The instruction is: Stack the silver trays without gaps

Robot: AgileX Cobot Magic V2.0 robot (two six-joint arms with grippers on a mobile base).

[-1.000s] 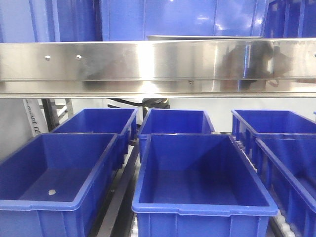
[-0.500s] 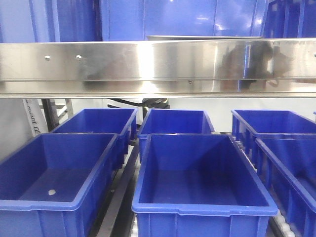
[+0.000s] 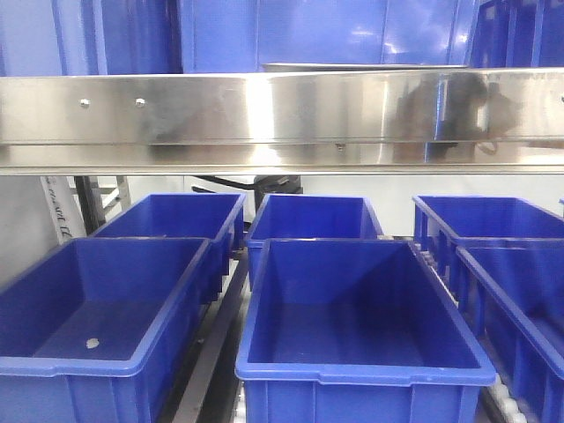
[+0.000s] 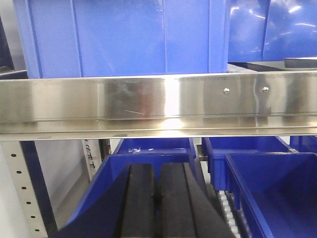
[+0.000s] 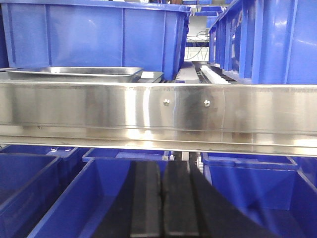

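Observation:
A silver tray (image 5: pixel 74 72) lies on the upper shelf at the left of the right wrist view, with a second flat silver rim (image 5: pixel 151 76) just right of it and lower. In the front view a thin silver tray rim (image 3: pixel 366 66) shows above the steel band. In the left wrist view a tray edge (image 4: pixel 299 62) shows at the far right on the shelf. My left gripper (image 4: pixel 157 171) is shut and empty, below the shelf. My right gripper (image 5: pixel 162 168) is shut and empty, also below the shelf. Neither gripper shows in the front view.
A broad steel shelf band with screws (image 3: pixel 282 110) crosses every view. Blue bins (image 3: pixel 361 308) fill the lower level, with roller tracks (image 4: pixel 225 208) between them. More blue bins (image 5: pixel 94 37) stand on the upper shelf behind the trays. A perforated upright post (image 4: pixel 22 188) stands at left.

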